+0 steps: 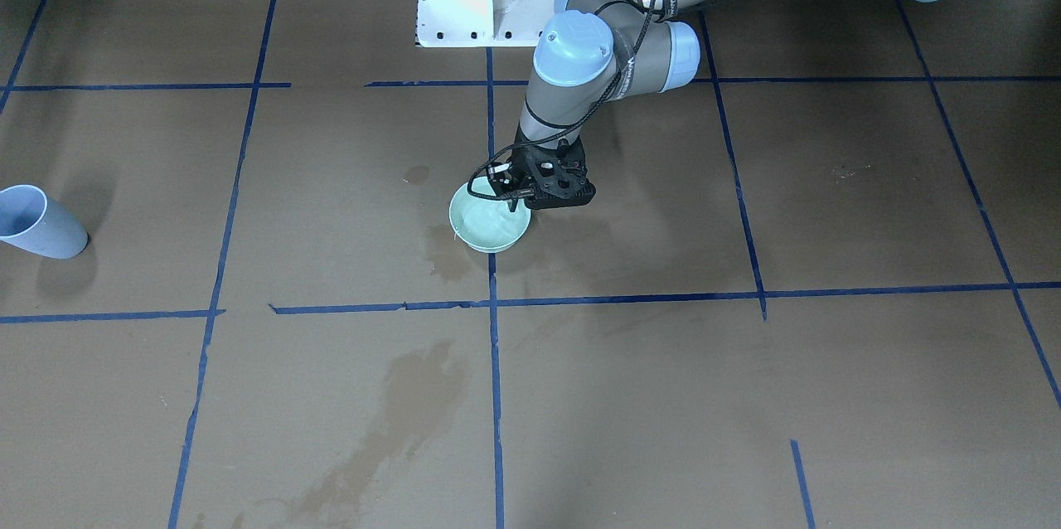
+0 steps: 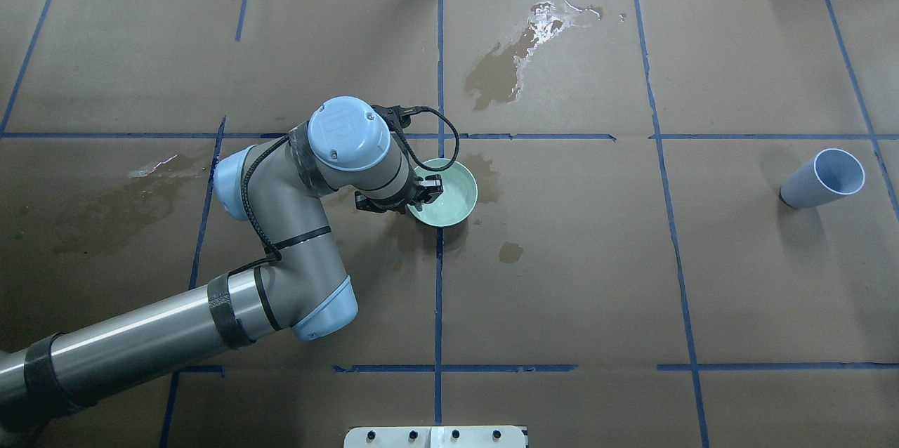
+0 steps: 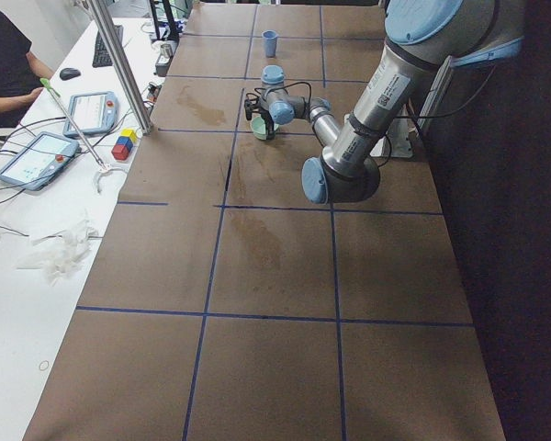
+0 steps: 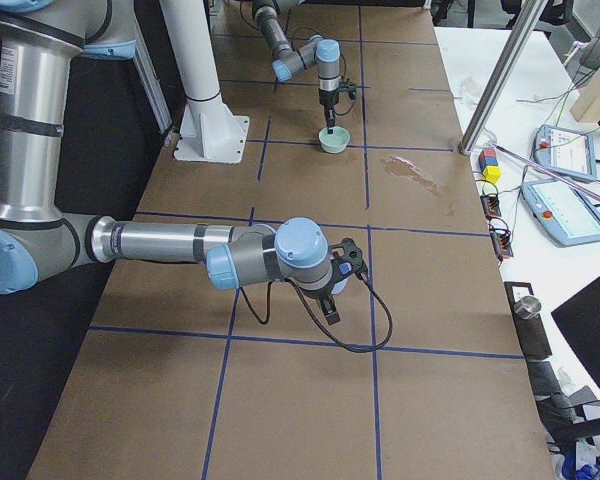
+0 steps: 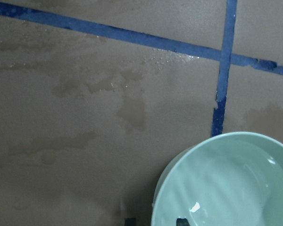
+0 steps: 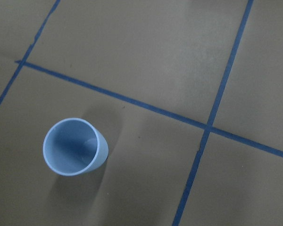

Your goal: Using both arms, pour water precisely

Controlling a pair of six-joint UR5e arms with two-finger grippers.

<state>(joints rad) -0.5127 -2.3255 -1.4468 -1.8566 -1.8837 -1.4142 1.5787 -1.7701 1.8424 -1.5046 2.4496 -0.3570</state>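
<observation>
Where water (image 5: 236,183) ripples: left arm (image 2: 281,223).

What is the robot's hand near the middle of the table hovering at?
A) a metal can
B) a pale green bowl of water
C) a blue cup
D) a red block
B: the left hand sits at the rim of the pale green bowl, which holds water; the blue cup stands far off, alone.

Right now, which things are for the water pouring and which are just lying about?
For the job:
green bowl holding water
blue cup
left pincer at the bowl's rim

Just lying about:
wet stains
blue tape lines
colored blocks
tablets
</observation>
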